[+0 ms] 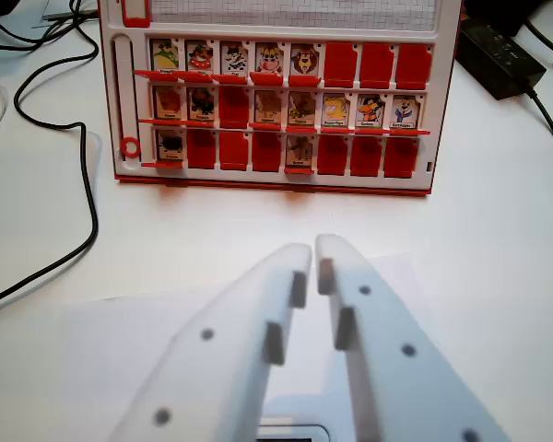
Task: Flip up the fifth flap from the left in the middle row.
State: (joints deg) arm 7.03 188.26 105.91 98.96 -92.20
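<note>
A red-and-white flap board (275,180) stands on the white table at the top of the wrist view, with three rows of flaps. In the middle row, the fifth flap from the left (301,109) shows a picture card, as do most of that row. The third flap (233,107) in that row shows plain red. My white gripper (314,253) fills the lower foreground, well short of the board and roughly in line with the fifth column. Its fingers are shut with only a thin slit between them and hold nothing.
Black cables (81,175) loop across the table at the left. A black power adapter (500,57) with its lead lies at the top right. A red ring knob (130,147) sits in the board's left slot.
</note>
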